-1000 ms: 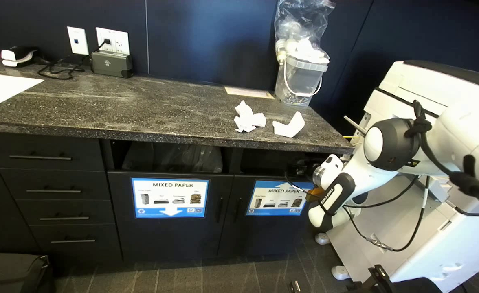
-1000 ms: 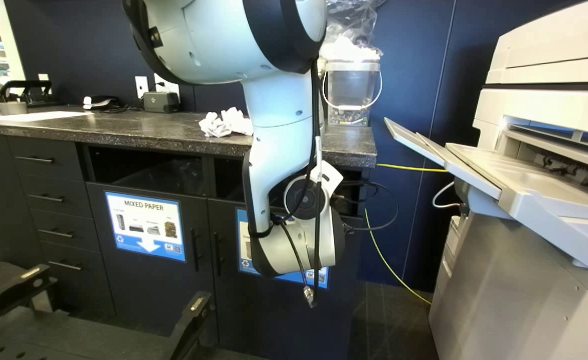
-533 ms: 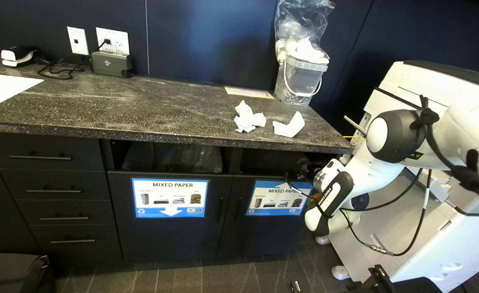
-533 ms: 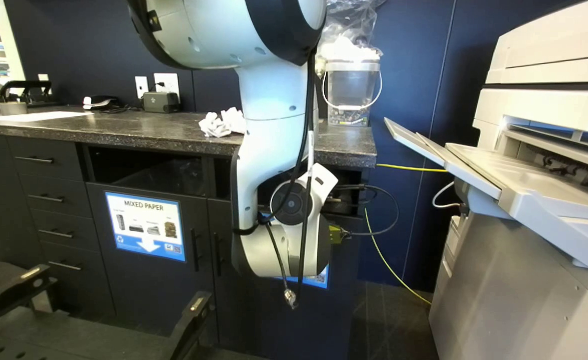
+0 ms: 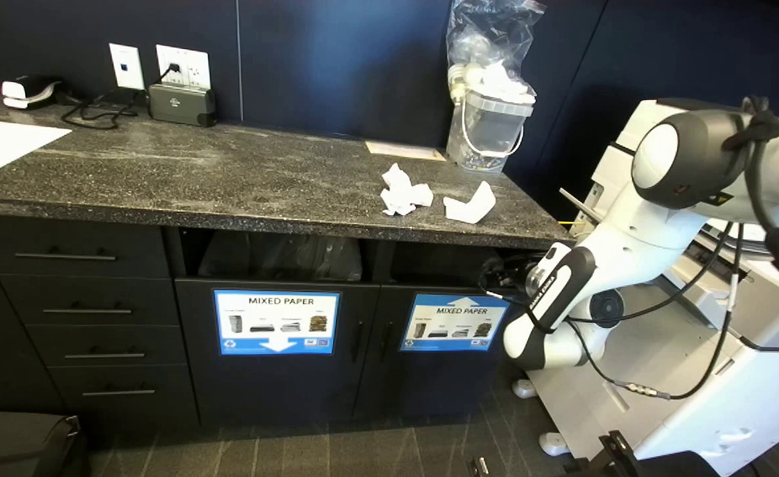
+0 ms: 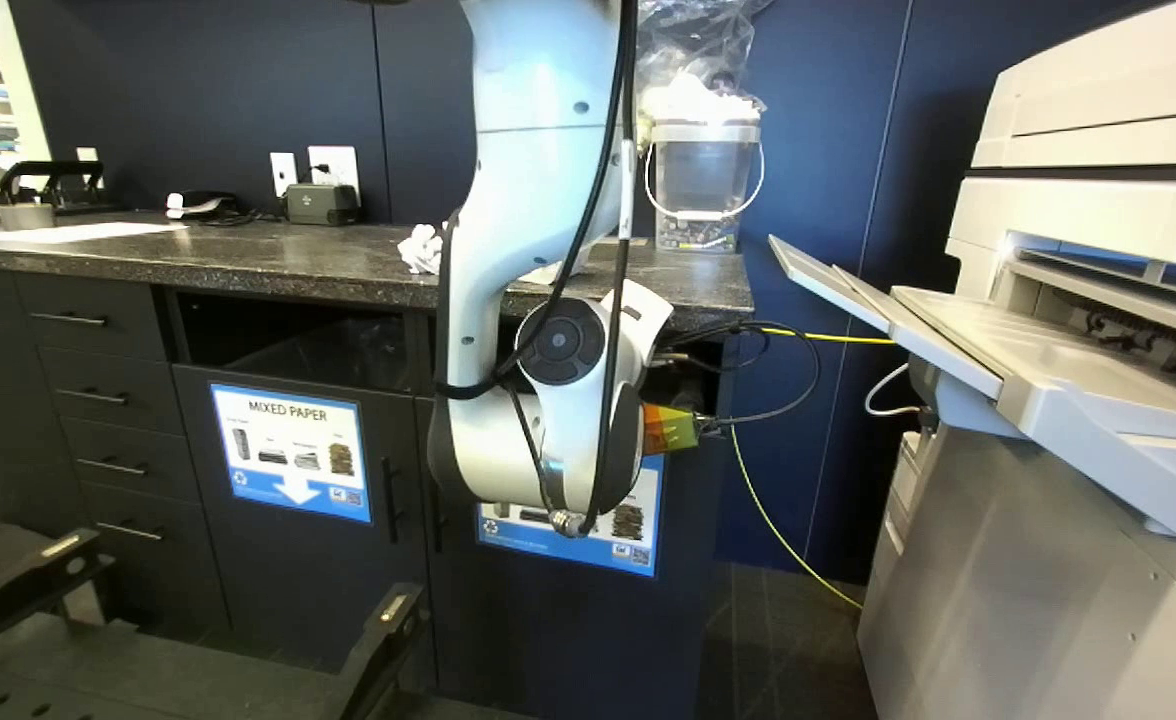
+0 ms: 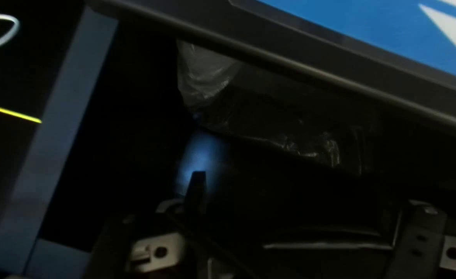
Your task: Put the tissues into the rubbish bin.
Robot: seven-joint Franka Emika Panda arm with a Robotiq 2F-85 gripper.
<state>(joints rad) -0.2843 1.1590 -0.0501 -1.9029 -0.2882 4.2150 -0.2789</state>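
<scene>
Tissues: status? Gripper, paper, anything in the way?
Gripper open at the cabinet opening. Tissues lie on the countertop. Plastic liner shows inside; rest too dark to judge for obstructions.

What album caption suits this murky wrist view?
Black-and-silver end effector at the opening of a dark panelled cabinet, with a crinkled grey plastic liner inside.

I'm seeing, in an exterior view, a tissue (image 5: 401,193) lying on the counter (image 5: 230,179), right of centre, and another tissue (image 5: 472,209) lying just to its right. Behind them, at upper right, a bucket (image 5: 492,129) is standing by the wall (image 5: 336,73). A paper sheet (image 5: 5,142) is lying at far left. The robot arm (image 5: 641,248) is hanging at the right, before the printer (image 5: 661,354). In the wrist view, mid-frame, a bin (image 7: 251,112) is sitting behind the cupboard door (image 7: 313,50).
</scene>
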